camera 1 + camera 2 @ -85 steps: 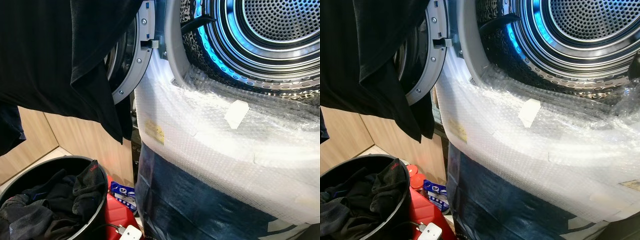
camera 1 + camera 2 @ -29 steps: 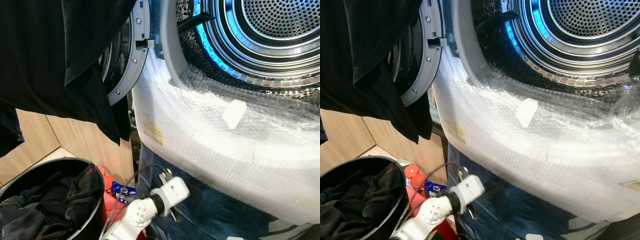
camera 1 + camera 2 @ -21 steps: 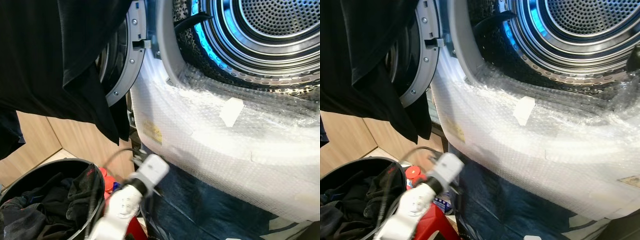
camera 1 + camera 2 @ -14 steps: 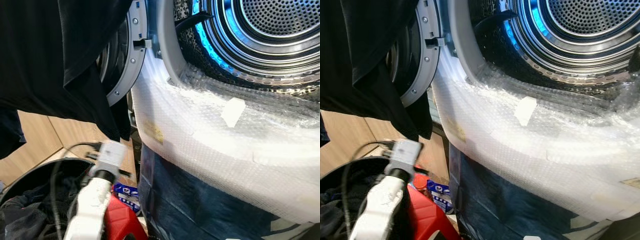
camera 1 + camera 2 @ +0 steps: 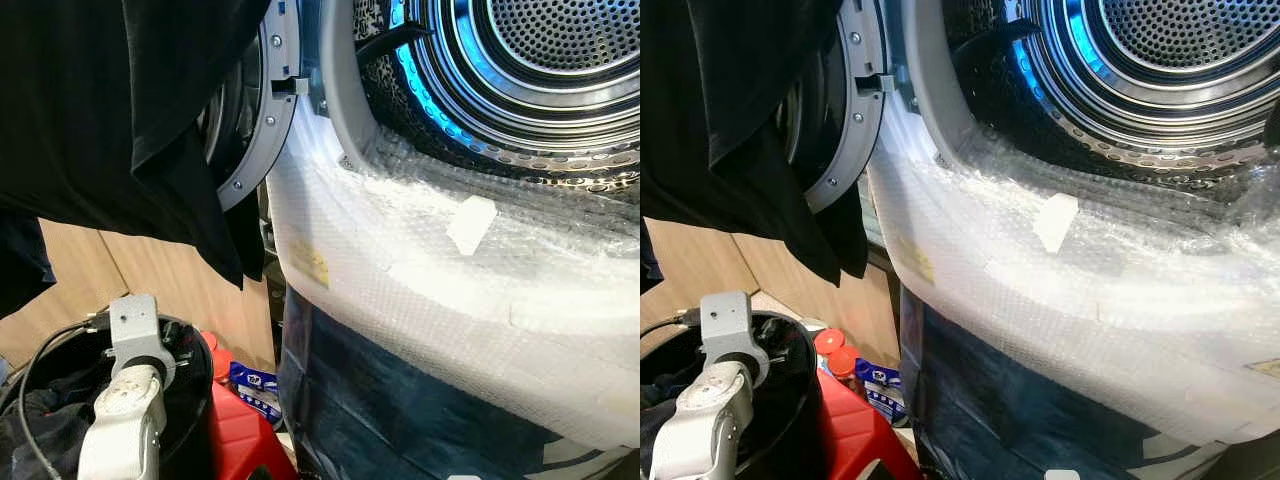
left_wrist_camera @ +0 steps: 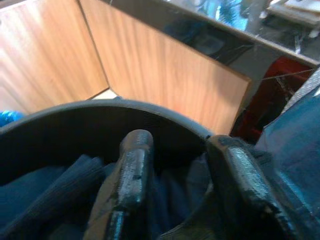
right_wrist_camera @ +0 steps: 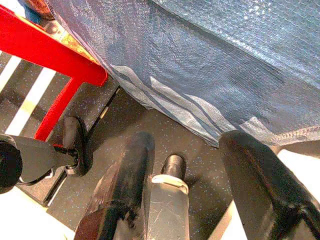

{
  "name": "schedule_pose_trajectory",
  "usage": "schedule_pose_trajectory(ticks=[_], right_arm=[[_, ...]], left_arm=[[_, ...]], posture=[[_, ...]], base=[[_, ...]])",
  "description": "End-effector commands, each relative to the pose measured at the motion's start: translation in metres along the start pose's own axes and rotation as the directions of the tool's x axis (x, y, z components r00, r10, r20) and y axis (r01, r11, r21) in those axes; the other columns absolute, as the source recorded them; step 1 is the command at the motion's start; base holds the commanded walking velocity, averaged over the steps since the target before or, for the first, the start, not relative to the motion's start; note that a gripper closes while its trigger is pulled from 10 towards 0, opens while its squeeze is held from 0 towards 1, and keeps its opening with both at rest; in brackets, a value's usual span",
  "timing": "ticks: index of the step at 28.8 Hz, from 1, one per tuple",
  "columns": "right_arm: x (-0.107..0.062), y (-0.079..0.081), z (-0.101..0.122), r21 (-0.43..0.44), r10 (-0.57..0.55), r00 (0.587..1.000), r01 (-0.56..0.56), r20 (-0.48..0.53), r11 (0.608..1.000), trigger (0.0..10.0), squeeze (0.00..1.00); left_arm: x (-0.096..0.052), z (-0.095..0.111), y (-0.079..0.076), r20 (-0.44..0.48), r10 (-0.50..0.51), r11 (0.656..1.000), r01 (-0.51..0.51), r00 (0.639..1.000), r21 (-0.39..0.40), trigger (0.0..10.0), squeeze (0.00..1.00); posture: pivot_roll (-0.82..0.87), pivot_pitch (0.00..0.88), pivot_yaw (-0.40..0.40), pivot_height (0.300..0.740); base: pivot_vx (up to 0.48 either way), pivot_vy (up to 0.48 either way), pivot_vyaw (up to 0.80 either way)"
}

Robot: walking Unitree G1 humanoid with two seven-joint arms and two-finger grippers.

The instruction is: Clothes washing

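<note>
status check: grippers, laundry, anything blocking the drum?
Left gripper open over dark clothes in black basket. Right gripper open, idle near floor. Drum open; black garment draped over door.

You won't find any text that reads clearly here. The yellowish sticker (image 5: 311, 267) on the bubble-wrapped front of the washing machine (image 5: 420, 290) carries print, but it is too small and veiled by the wrap to make out. The blue-and-white package (image 5: 250, 385) low beside the red stool (image 5: 240, 435) shows lettering — blurred beyond reading. The white tape patch (image 5: 471, 224) on the wrap looks blank.
</note>
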State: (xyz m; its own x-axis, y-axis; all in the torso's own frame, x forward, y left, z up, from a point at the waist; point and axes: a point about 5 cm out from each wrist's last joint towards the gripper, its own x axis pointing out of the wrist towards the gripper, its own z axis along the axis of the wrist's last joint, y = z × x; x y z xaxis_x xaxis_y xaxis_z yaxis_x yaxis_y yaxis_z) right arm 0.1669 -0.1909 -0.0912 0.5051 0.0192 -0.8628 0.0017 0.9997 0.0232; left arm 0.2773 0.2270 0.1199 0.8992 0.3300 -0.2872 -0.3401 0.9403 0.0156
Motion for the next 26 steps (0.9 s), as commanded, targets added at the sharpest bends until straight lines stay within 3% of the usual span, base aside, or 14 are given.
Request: schedule_pose_trajectory(ticks=[1,2,3,4,5,6,8,12,14,20,26], right_arm=[[0.000,0.000,-0.001,-0.007,0.005,1.000,-0.005,-0.004,1.000,10.0,0.00],[0.000,0.000,-0.001,-0.010,0.006,1.000,-0.006,-0.003,1.000,10.0,0.00],[0.000,0.000,-0.001,-0.012,0.007,1.000,-0.007,-0.003,1.000,10.0,0.00],[0.000,0.000,-0.001,-0.012,0.007,1.000,-0.007,-0.003,1.000,10.0,0.00],[0.000,0.000,-0.001,-0.014,0.008,1.000,-0.008,-0.003,1.000,10.0,0.00],[0.000,0.000,0.000,-0.016,0.009,1.000,-0.009,-0.001,1.000,10.0,0.00],[0.000,0.001,0.001,-0.018,0.010,1.000,-0.010,0.003,1.000,10.0,0.00],[0.000,0.000,0.002,-0.035,0.008,1.000,-0.008,0.001,0.999,10.0,0.00],[0.000,0.001,0.002,-0.037,0.012,1.000,-0.012,0.001,0.999,10.0,0.00],[0.001,0.002,0.002,-0.044,0.019,1.000,-0.019,0.000,0.999,10.0,0.00],[0.001,0.002,0.002,-0.048,0.021,1.000,-0.021,-0.001,0.999,10.0,0.00]], left_arm=[[0.000,0.006,0.005,0.010,0.016,1.000,-0.016,1.000,-0.001,10.0,1.00],[0.000,0.006,0.006,0.005,0.008,1.000,-0.008,1.000,0.002,10.0,1.00],[0.000,0.006,0.007,0.003,-0.001,1.000,0.001,1.000,0.003,10.0,0.85],[0.000,0.006,0.007,0.003,-0.001,1.000,0.001,1.000,0.003,10.0,0.85],[0.001,0.009,0.003,0.026,-0.043,0.999,0.043,0.999,0.005,10.0,0.00],[0.000,0.015,-0.001,0.067,-0.086,0.996,0.083,0.994,0.043,10.0,1.00],[-0.002,0.025,-0.007,0.132,-0.140,0.988,0.130,0.981,0.082,10.0,1.00],[-0.007,0.034,-0.014,0.175,-0.192,0.979,0.177,0.966,0.098,10.0,1.00],[-0.009,0.036,-0.018,0.181,-0.238,0.970,0.222,0.954,0.102,10.0,1.00],[-0.008,0.029,-0.018,0.156,-0.243,0.968,0.228,0.957,0.107,10.0,1.00],[-0.015,0.029,-0.029,0.169,-0.330,0.942,0.314,0.929,0.114,10.0,1.00]], posture=[[0.09,0.000,0.009,0.740],[0.09,0.000,0.009,0.740],[0.09,0.000,0.009,0.740],[0.09,0.000,0.009,0.740],[0.08,0.000,0.004,0.740],[0.08,0.000,0.004,0.740],[0.08,0.000,0.004,0.740],[0.08,0.000,0.003,0.740],[0.09,0.000,0.000,0.740],[0.09,0.000,-0.003,0.740],[0.09,0.000,-0.006,0.740]], base=[[0.000,0.000,0.00],[0.000,0.000,0.00],[0.000,0.000,0.00],[0.000,0.000,0.00],[0.000,0.000,0.00],[0.000,0.000,0.00],[0.000,0.000,0.00],[0.000,0.000,0.00],[0.000,0.000,0.00],[0.000,0.000,0.00],[0.000,0.000,0.00]])
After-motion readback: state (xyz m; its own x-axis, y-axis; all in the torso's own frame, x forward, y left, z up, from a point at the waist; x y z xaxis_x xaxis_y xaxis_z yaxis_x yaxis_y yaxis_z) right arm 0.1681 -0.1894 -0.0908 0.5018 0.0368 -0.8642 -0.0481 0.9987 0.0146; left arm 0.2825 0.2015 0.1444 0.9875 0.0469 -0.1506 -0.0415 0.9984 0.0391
